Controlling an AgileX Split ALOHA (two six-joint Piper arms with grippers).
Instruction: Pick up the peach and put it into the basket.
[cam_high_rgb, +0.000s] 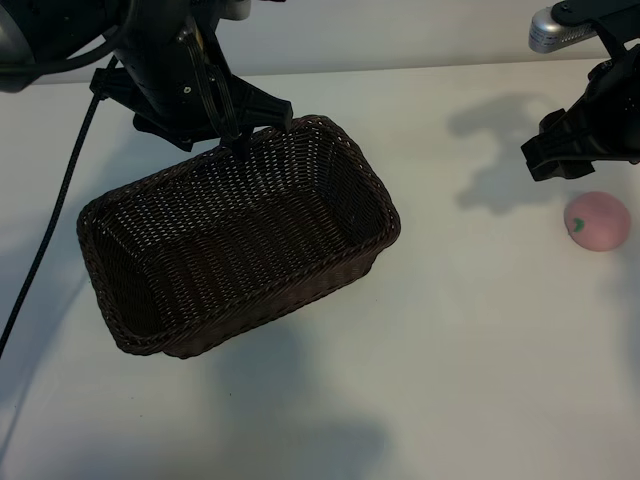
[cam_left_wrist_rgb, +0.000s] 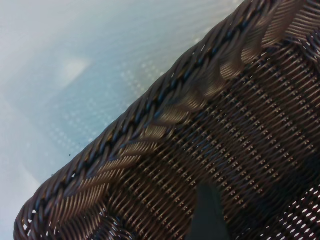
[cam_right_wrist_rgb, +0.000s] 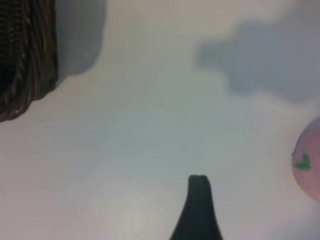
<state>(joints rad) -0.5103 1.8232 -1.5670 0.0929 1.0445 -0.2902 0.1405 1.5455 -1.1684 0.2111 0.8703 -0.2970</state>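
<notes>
I am seeing the peach (cam_high_rgb: 597, 221) sitting on the white table (cam_high_rgb: 480, 340) at the far right of the exterior view, green stem mark facing the camera, well apart from the basket (cam_high_rgb: 150, 345). In the right wrist view the peach (cam_right_wrist_rgb: 309, 165) is showing only as a pink edge, with the basket corner (cam_right_wrist_rgb: 25, 60) at the opposite side and bare table (cam_right_wrist_rgb: 150, 130) between them. My right gripper (cam_high_rgb: 580, 150) is hovering just behind the peach, pointing steeply down, jaws shut and holding nothing; one dark fingertip (cam_right_wrist_rgb: 199, 187) is showing over the table, not touching the fruit. The basket is left of centre, empty, skewed to the table edge. My left gripper (cam_high_rgb: 240, 130) is at the basket's far rim; I cannot tell whether it is touching the wicker. The left wrist view is showing the braided rim (cam_left_wrist_rgb: 165, 95) close up, one fingertip (cam_left_wrist_rgb: 206, 210) inside the basket.
</notes>
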